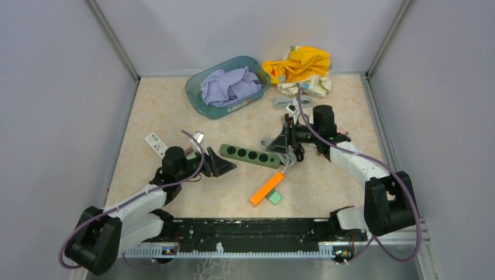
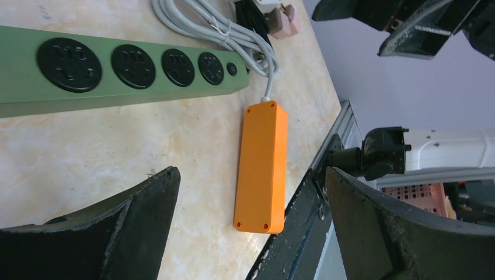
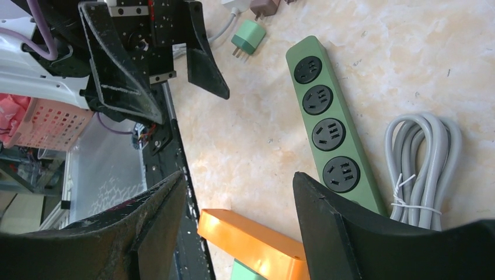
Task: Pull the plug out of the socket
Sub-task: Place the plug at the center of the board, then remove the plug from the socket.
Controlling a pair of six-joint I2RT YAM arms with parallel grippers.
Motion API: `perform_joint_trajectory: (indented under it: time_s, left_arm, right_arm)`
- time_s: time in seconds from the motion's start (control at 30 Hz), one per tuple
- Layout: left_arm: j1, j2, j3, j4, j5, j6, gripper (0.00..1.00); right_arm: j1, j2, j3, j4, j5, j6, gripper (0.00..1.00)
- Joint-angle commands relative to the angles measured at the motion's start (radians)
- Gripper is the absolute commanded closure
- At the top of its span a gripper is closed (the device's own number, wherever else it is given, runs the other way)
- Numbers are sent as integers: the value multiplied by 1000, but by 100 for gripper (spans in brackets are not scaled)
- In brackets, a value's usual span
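Top external view: your left end effector, jaws spread wide and empty, sits just off the left end of the green power strip, which lies flat on the tabletop, long axis left to right, four black sockets bare. A green plug lies loose off that end. Your right end effector, half spread, holds nothing.

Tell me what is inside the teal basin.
A crumpled lavender cloth fills the teal basin. Anything beneath the cloth, and the basin's floor, is covered and cannot be seen.
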Motion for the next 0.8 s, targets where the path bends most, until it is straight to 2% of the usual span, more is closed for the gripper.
perform_joint_trajectory:
  time_s: [0.0,0.2,0.43,0.77]
  left_arm:
    - [-66,36,-10,101,15,31,1]
    - [-224,137,68,58,-78,136,4]
    - [-385,225,195,-134,-255,265,8]
    - [-597,309,314,-339,-515,310,8]
  right_arm:
    - [-11,-38,41,30,-25,-21,32]
    - [-12,-40,43,26,-31,-26,32]
    - [-17,-44,44,23,-34,-31,32]
    - [-20,-48,46,14,-36,-44,32]
